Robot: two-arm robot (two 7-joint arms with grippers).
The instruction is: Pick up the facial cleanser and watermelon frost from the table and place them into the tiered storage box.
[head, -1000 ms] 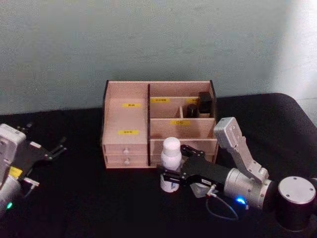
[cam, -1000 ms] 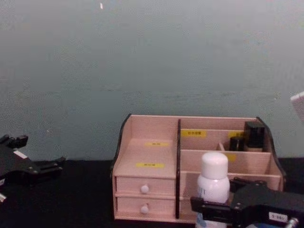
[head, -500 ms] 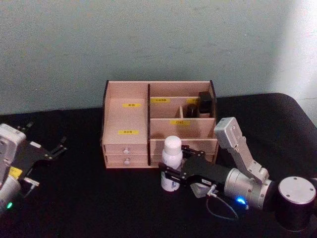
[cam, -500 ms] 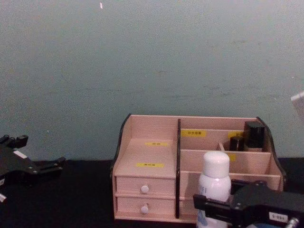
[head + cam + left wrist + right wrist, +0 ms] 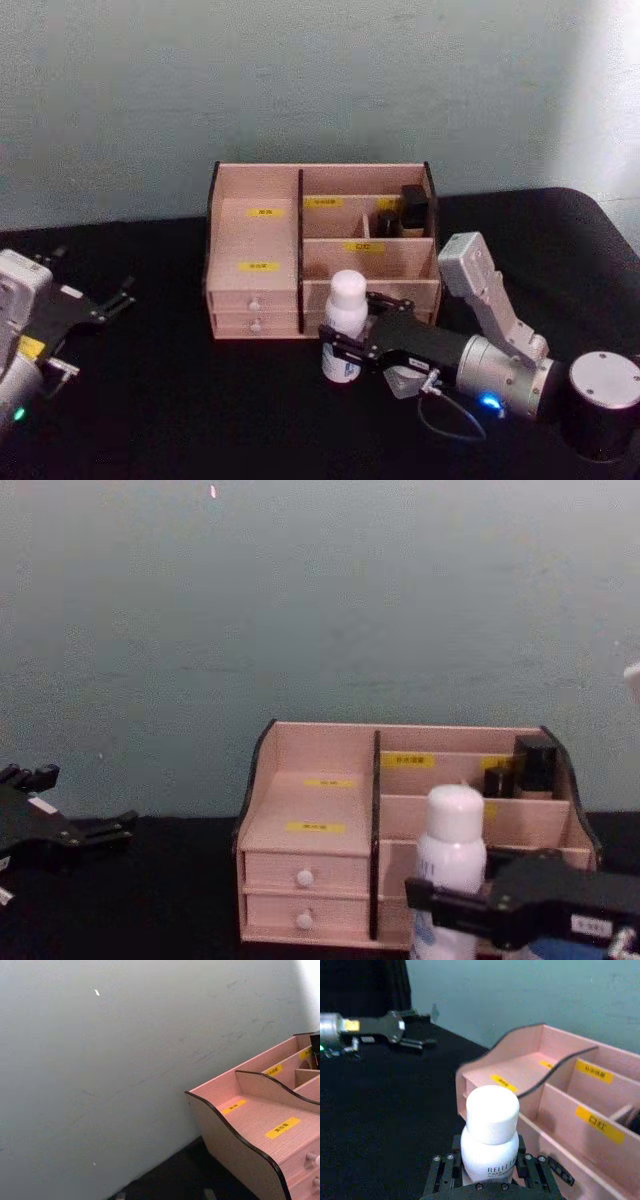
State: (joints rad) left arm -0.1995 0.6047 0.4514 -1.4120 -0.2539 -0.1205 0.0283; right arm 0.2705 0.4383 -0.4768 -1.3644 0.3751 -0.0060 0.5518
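**A:** Right side status?
**B:** The right gripper (image 5: 343, 352) is clamped on the facial cleanser (image 5: 346, 305), with the jaws on the middle of the body, well under the cap. The bottle is just in front of the tiered storage box (image 5: 258, 240), ahead of its right-hand compartments. I can't tell if the base is off the black table (image 5: 200, 410).
**A:** Left?
**B:** The left gripper (image 5: 112, 298) is parked at the table's far left. Its jaws are apart and hold nothing.
**A:** Plan for the lift?
**B:** My read: go straight up until the base tops the front lip, then forward over a free compartment right of the divider. The grip is near mid-height with about half of the bottle above it, so move slowly or it may rock in the jaws. Lower it in and release only once it's seated. Skip the back right compartment, because dark containers (image 5: 410, 208) are already in there.
**A:** Orientation?
**B:** Upright. The long axis is vertical, white cap up, base down. The printed label faces back toward the wrist, away from the box.
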